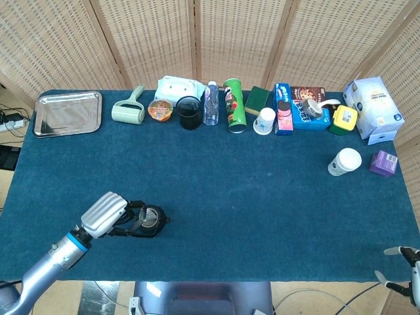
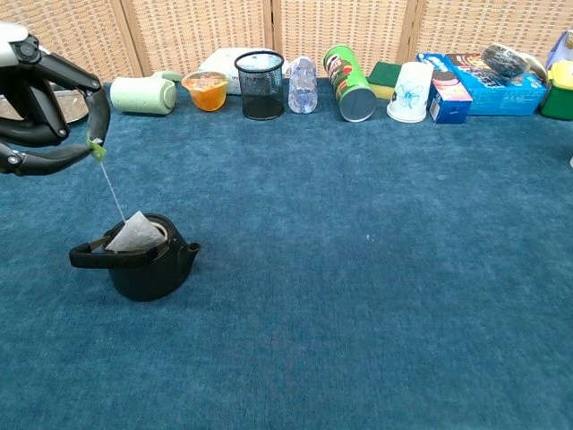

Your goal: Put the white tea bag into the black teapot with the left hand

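— Left hand, what is it doing?
— It is hovering at the upper left of the chest view, fingers pinching the small green tag of the white tea bag. In the head view it is showing at the lower left, just beside the pot.
— And the bag itself?
— It is hanging on its string and sitting in the mouth of the black teapot, its upper corner still poking above the rim. The pot is standing on the blue tabletop, left of centre, spout pointing right.
— The right hand?
— It is peeking in at the lower right corner of the head view; whether it is open or closed, I cannot tell.
— Farther back?
— A mesh cup, a water bottle and a green can are lining the far edge, with a steel tray lying at the upper left of the head view.
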